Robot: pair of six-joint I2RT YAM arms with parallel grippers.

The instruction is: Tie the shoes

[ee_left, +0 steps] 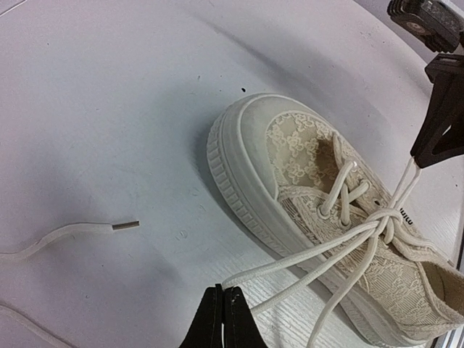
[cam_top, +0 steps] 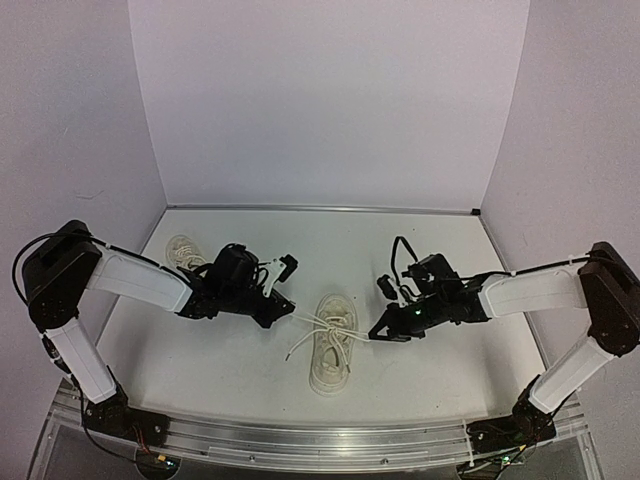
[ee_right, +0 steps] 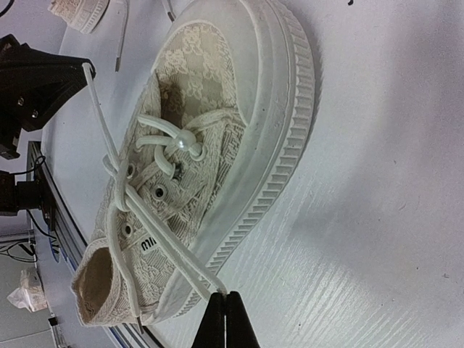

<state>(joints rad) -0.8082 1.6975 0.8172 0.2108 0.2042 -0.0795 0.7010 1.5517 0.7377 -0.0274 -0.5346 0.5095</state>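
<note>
A: Looking down from above first. Found the shoes?

B: Found both. Centre shoe (cam_top: 333,345) on the table (cam_top: 230,370), between the two arms. Second shoe (cam_top: 183,250) well off to its far left, behind the left arm, untouched.

A: And the grippers?

B: Left gripper (cam_top: 291,316) just left of the centre shoe, right gripper (cam_top: 376,335) just right of it. Both pinched shut on lace (cam_top: 308,322). Set on opposite sides, probably to draw the crossing snug over the tongue.

A: Switching to the left wrist.

B: Closed tight on a doubled strand running up to the knot at mid-shoe. Held low by the table, likely to hold tension without lifting the centre shoe. Loose lace end (ee_left: 125,226) lying slack, well left of the centre shoe.

A: Moving to the right wrist.

B: Clamped fully on a doubled strand coming off the knot at mid-shoe. Across the shoe, left gripper pinching the other strand, drawn taut. Cannot tell whether finished bow loops or plain strands.
</note>
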